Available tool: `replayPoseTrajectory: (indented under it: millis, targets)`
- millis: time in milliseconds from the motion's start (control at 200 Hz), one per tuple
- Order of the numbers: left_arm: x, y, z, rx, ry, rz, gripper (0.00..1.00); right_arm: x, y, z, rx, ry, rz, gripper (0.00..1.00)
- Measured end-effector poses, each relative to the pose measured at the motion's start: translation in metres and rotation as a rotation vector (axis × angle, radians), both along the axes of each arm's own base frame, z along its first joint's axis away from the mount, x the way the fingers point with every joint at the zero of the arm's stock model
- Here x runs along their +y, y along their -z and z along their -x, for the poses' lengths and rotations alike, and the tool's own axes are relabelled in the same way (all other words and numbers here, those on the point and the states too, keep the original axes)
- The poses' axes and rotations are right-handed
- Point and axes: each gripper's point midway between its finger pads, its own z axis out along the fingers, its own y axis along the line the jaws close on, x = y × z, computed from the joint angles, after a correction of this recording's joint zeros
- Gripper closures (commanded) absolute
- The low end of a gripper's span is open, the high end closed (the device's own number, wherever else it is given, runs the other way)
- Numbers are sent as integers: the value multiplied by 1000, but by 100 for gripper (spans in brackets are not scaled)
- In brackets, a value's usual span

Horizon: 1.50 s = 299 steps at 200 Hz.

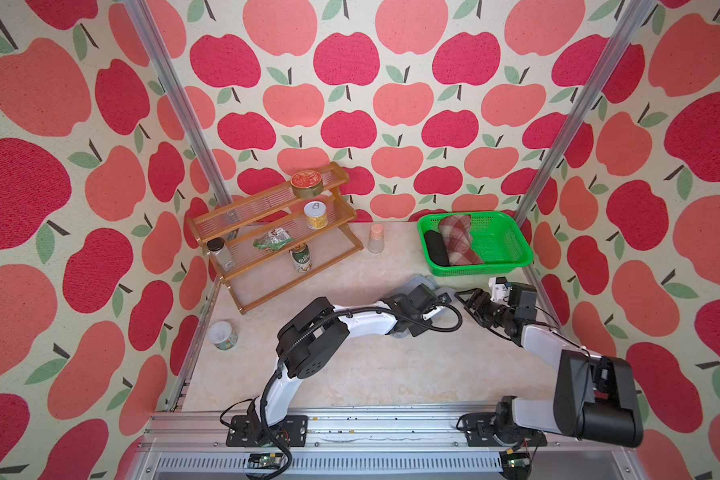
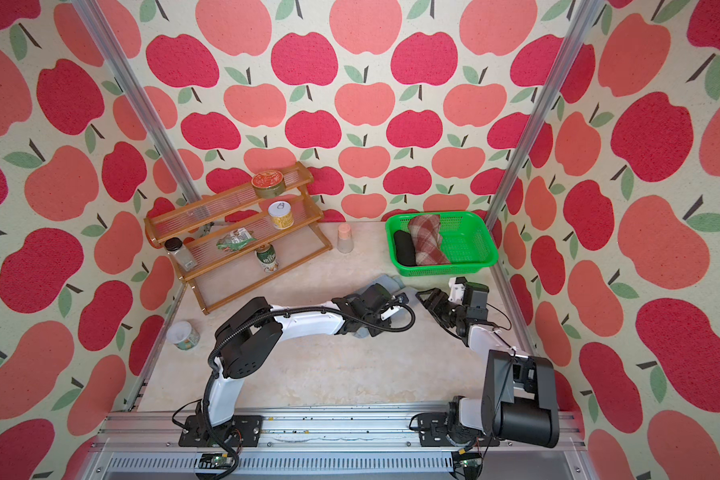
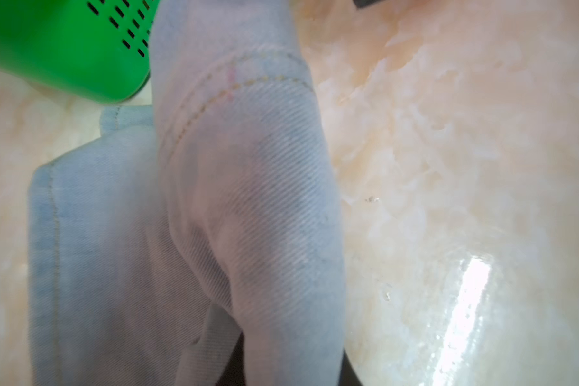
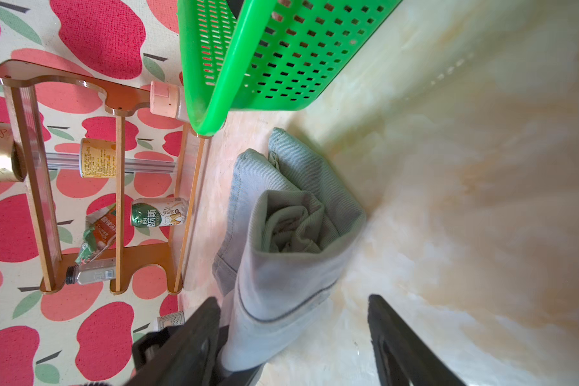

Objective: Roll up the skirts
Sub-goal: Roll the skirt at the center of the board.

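The light blue denim skirt (image 1: 416, 286) (image 4: 291, 227) lies on the table just in front of the green basket (image 1: 481, 270). It is partly rolled into a tube with a loose flap beside it. My left gripper (image 1: 443, 300) (image 3: 290, 371) is shut on the denim skirt (image 3: 248, 200), whose cloth fills the left wrist view and hides most of the fingers. My right gripper (image 1: 466, 300) (image 4: 295, 300) is open. The end of the roll sits between its jaws, against one finger. The plaid skirt (image 1: 458, 241) and the black skirt (image 1: 435, 249) lie rolled in the basket.
A wooden tiered rack (image 1: 275, 232) with cans, a packet and a bottle stands at the back left. A pink-capped shaker (image 1: 376, 239) stands between the rack and the basket. A small cup (image 1: 223, 336) sits near the left wall.
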Motion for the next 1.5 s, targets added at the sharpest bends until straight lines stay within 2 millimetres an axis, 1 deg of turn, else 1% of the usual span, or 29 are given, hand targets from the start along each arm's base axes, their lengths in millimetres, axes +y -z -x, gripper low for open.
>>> replayPoseTrajectory:
  millis: [35,125,270,380,440,565,675,765,895,1005,1105,1190,1260,1315,1366,1426,1496]
  targets:
    - [0,-1,0,49,3,33,98,0,2,3,1,-3,-6,23]
    - [1,-2,-2,162,7,106,98,4,5,8,2,-16,-23,17]
    - [2,-2,-6,328,9,208,97,7,9,9,-3,-35,-43,16]
    - [4,-5,-9,444,14,296,93,10,16,9,3,-43,-62,15]
    - [5,-6,-11,501,19,341,92,11,20,8,6,-48,-66,15]
    - [6,-6,-9,610,46,407,91,21,28,4,1,-77,-78,13]
    - [4,-6,-4,690,78,445,90,34,40,2,14,-107,-92,13]
    - [3,-6,-1,737,87,462,90,42,39,-6,-17,-130,-108,13]
    - [7,-7,-6,794,84,490,90,50,39,-18,-55,-150,-132,14]
    - [8,-6,-8,848,91,508,89,56,40,-25,-76,-158,-156,17]
    - [8,-6,-11,908,101,514,88,59,41,-30,-90,-158,-182,23]
    - [9,-5,-13,963,104,509,84,61,41,-34,-101,-153,-205,29]
    - [9,-3,-14,997,103,505,81,62,42,-36,-102,-147,-228,40]
    - [9,-3,-14,1014,96,498,78,63,44,-37,-101,-144,-240,55]
    - [10,-2,-14,1020,90,493,76,64,44,-38,-102,-139,-255,66]
    - [12,-2,-14,1015,76,486,73,64,42,-39,-107,-137,-262,74]
    - [16,-1,-14,997,42,466,67,66,40,-39,-105,-138,-269,80]
